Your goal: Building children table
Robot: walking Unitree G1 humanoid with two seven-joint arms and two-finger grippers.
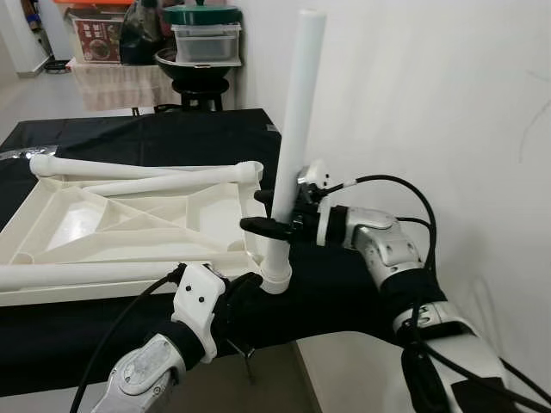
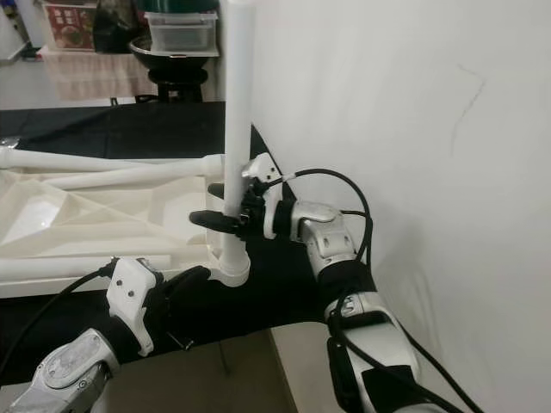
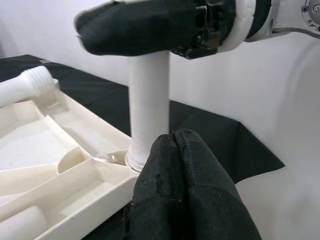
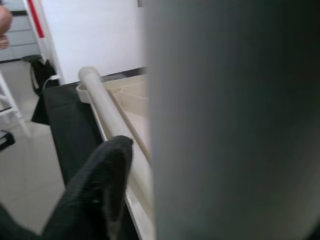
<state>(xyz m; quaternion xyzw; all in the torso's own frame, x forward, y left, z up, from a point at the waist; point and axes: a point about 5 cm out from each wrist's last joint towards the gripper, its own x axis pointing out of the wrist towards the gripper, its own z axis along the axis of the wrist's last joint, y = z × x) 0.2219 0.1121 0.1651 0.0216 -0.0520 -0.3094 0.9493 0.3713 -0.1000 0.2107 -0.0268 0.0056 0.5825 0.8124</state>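
Leg (image 1: 295, 129) stands upright in the near right corner socket of the upturned tabletop (image 1: 77, 215). Right gripper (image 1: 274, 212) is open around it midway; left gripper (image 1: 250, 286), fingers together, sits at its base. Prob screwing it in rn. Next: keep it vertical, twist till snug.

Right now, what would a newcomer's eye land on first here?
A white leg stands upright at the near right corner of the upturned tabletop, with the right gripper open around it. The left gripper presses shut against the leg's base. More legs lie flat on the tabletop.
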